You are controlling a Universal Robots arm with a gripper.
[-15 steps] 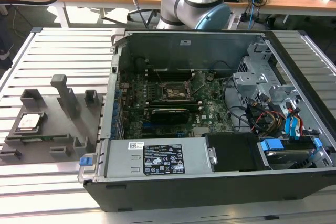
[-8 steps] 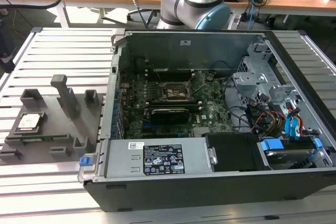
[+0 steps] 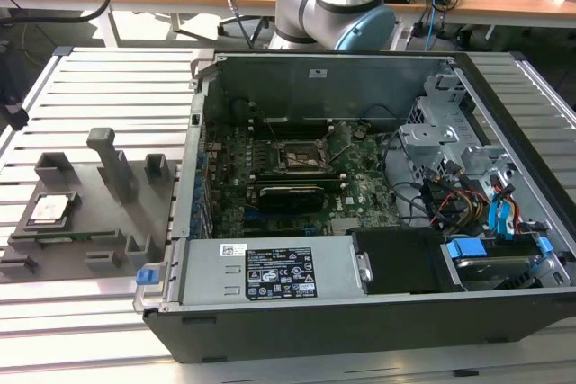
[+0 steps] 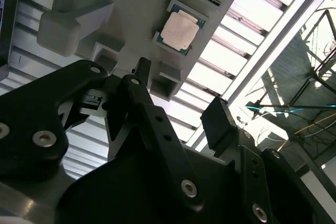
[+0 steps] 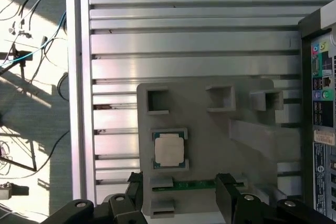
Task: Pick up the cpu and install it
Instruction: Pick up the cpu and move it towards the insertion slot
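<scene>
The cpu (image 3: 51,210) is a small square chip with a silver top, lying flat in a pocket of the grey plastic fixture (image 3: 99,231) at the exterior view's left. In both wrist views it shows from above, cpu (image 5: 169,149) and cpu (image 4: 180,31), seated in its square recess. My gripper (image 5: 181,192) hangs above the fixture, open, with nothing between its black fingers (image 4: 220,121). It stands apart from the chip, over the fixture's edge beside it. The motherboard's black socket frame (image 3: 301,157) sits inside the open computer case (image 3: 360,312).
The fixture carries raised blocks and posts (image 3: 112,164) around the chip and a green strip (image 5: 197,184) in a slot. The case holds a power supply (image 3: 270,272), a drive cage and cables (image 3: 468,195). The slatted aluminium table (image 5: 184,40) ends near floor cables (image 5: 31,51).
</scene>
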